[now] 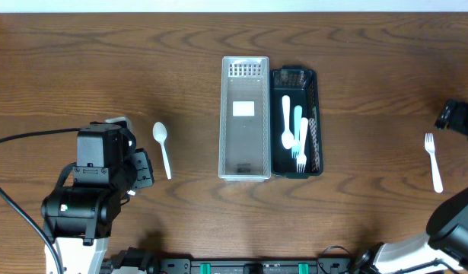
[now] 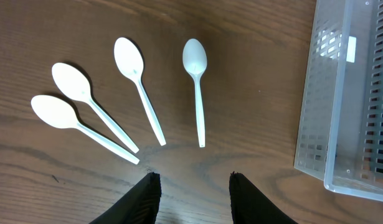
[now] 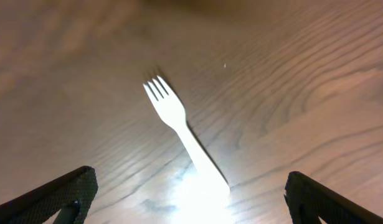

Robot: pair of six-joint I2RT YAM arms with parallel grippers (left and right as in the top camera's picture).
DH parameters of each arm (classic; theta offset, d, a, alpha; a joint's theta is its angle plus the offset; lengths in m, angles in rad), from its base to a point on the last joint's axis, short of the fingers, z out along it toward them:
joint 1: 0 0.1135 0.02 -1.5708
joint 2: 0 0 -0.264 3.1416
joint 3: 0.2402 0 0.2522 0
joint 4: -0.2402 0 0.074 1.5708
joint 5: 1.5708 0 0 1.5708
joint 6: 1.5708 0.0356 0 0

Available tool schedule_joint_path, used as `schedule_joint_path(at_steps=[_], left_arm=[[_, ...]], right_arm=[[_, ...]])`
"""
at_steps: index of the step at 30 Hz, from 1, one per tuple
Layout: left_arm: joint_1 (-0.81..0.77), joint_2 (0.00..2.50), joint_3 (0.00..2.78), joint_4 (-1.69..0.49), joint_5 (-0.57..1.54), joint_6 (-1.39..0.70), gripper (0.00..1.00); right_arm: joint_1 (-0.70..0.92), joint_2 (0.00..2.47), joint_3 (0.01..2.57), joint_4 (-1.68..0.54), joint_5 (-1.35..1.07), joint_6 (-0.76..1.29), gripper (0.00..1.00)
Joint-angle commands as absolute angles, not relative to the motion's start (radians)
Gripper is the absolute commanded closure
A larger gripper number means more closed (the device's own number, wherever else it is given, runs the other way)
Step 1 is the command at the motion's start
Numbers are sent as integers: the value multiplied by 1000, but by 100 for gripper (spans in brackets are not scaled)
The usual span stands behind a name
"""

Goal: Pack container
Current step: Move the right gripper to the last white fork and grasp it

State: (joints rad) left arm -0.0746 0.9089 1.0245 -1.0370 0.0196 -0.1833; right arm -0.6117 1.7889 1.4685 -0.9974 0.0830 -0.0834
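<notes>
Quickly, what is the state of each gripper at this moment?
Left gripper: open, holding nothing.
Right gripper: open wide, holding nothing; the fork lies loose on the table under it.

— Setting?
— Robotics lab, test bench. Dark wood-grain table (image 1: 81, 61), shot from a fixed camera straight above.
— Evidence?
— Left arm (image 1: 89, 190) and right arm (image 1: 458, 221) standing at the near edge, black housings and white links. Black cable (image 1: 28, 137) trailing in from the left side to the left arm. Mounting rail (image 1: 241, 266) with green fittings along the bottom of the overhead view.
— Anything domestic?
— Only as props. Four white plastic spoons (image 2: 194, 59) fanned out on bare wood, a lone plastic fork (image 3: 172, 115) well apart on the right, a clear slotted bin (image 1: 223, 114) side by side with a black mesh basket (image 1: 294, 78) at table centre.
</notes>
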Motion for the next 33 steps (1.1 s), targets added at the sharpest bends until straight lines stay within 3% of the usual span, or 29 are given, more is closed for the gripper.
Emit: schedule_joint_path(at_steps=[1,14,25,33], left_arm=[[-75,909,1040,-1039,15,-178,61],[-75,926,1040,-1039,15,-178,61],[-75,965,1040,-1039,15,-178,61],[-75,965,1040,-1039,15,-178,61]], right_arm=[[-620,1847,1447,-978,74,-134,1],[-620,2048,1446,-946,70,-160,3],[-620,2065,1436,-958,47,-162,12],[-620,2065,1362,-925,47,-163,11]])
